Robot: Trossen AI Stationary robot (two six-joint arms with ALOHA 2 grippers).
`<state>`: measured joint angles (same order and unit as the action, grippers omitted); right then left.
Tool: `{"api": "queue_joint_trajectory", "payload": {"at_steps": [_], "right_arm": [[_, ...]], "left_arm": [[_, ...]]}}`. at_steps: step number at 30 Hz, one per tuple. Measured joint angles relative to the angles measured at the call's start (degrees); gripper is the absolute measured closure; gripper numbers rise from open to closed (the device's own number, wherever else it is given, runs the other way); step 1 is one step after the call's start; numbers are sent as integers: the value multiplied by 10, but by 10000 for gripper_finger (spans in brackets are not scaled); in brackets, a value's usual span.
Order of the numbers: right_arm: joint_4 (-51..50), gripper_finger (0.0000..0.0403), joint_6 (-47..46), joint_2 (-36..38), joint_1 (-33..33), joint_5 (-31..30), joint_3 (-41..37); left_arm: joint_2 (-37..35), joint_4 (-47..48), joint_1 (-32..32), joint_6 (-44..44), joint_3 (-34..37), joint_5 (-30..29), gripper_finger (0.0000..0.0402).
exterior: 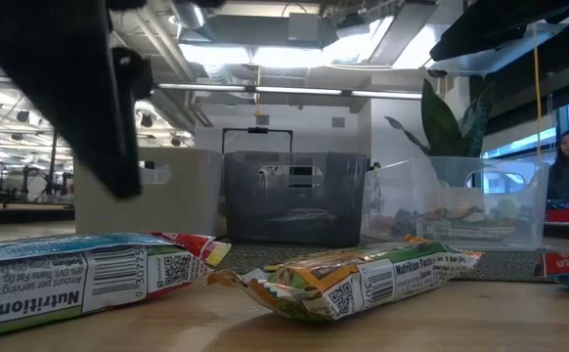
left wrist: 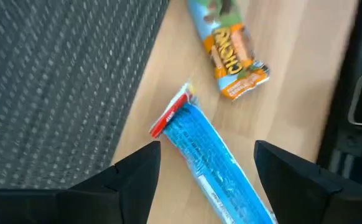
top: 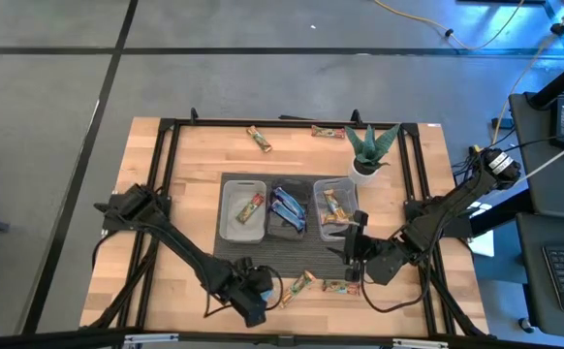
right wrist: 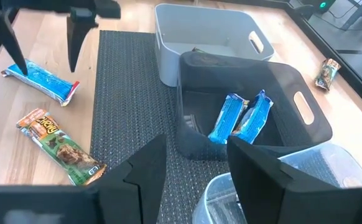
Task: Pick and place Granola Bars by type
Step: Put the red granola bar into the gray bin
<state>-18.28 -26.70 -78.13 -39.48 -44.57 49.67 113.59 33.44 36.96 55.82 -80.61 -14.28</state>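
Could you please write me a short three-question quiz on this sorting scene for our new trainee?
1. True or false: the left claw is open, straddling a blue bar on the wood.
2. How many blue bars lie in the dark middle bin? A) none B) two C) five
3. Fill in: the green Chunky bar lies on the bare ____, beside the mat.

Key: 1 true. 2 B, two, seen in the right wrist view. 3 table. The right claw is open, facing the bins.
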Motion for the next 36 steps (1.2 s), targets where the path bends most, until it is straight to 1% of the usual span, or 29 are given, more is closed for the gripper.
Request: {"api": "queue_joint_trajectory", "payload": {"at_steps": [6,10,21,25,36], "right_arm": [[8,231,0,0,0,-4,-9],[11,231,0,0,0,-4,-15],[12,231,2,0,0,-5,-15],[12,231,4,0,0,-5,-15],[12,231,5,0,0,-5,-15]], "left_arm": [[49,63,1,55,-41,10,151],[70,66,0,65,-48,30,151],[76,83,0,61,-51,43,156],[76,87,0,58,-51,45,178],[77,97,0,55,-49,32,262]]}}
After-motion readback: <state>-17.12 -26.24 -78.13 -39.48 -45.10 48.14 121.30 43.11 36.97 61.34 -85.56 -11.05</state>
